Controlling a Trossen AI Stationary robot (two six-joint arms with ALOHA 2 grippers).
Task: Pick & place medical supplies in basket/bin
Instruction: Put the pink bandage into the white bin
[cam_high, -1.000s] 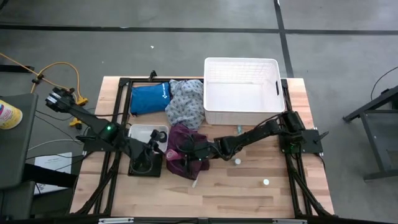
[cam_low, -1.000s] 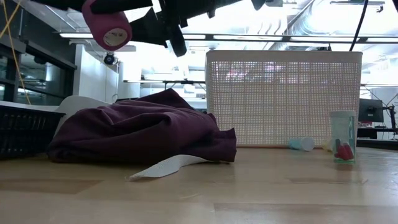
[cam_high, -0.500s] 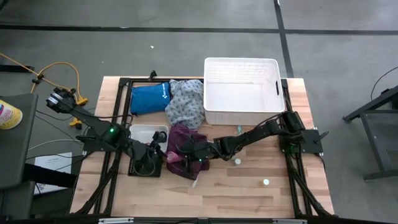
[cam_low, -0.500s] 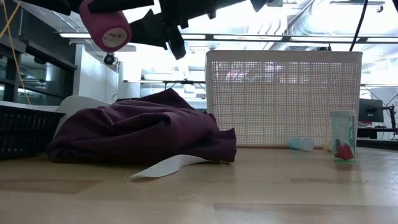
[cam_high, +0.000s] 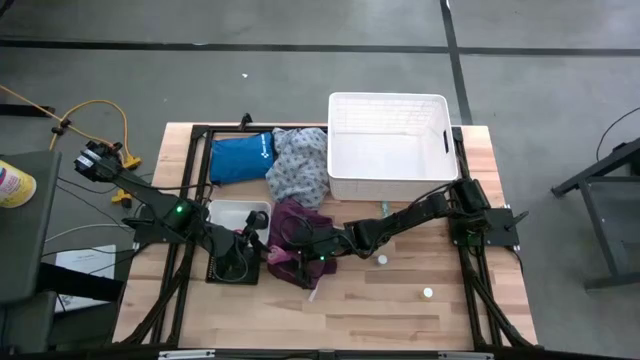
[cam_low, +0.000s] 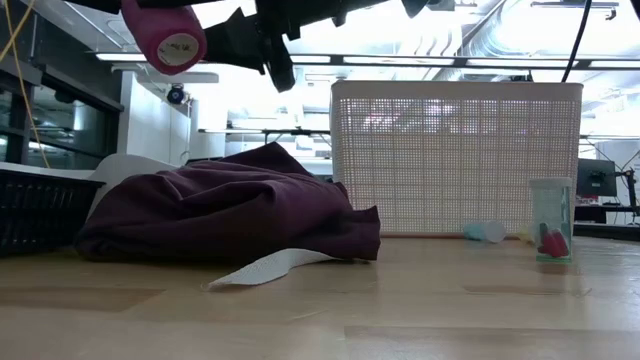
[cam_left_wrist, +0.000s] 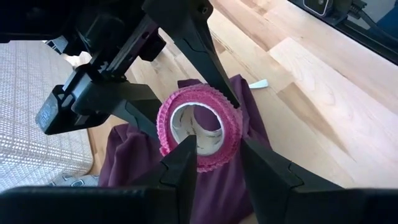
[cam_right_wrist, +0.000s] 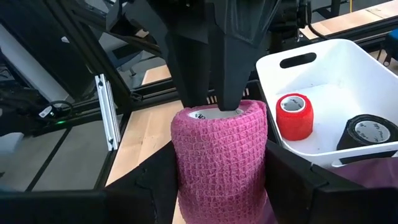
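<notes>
Both grippers are gripping 1 pink roll (cam_right_wrist: 221, 155) in mid-air: your left gripper (cam_left_wrist: 214, 155) is pinching the roll's wall, 1 finger inside the core and 1 outside, while your right gripper (cam_right_wrist: 217, 180) is clamping across the roll's outer sides. You are holding that roll above the maroon garment (cam_low: 230, 215), which is lying crumpled on the counter (cam_high: 400, 300) just beside the small white tray (cam_right_wrist: 323, 81). In the tray, a red roll (cam_right_wrist: 294, 116) and a black roll (cam_right_wrist: 370, 134) are sitting side by side. Past the garment, the large white basket (cam_high: 388, 145) is standing at the counter's far edge, with a grey-patterned cloth (cam_high: 298, 165) and a blue pouch (cam_high: 240, 157) to its left. Near the right arm, a small clear vial (cam_low: 551, 220) is standing upright, apart from the basket.
</notes>
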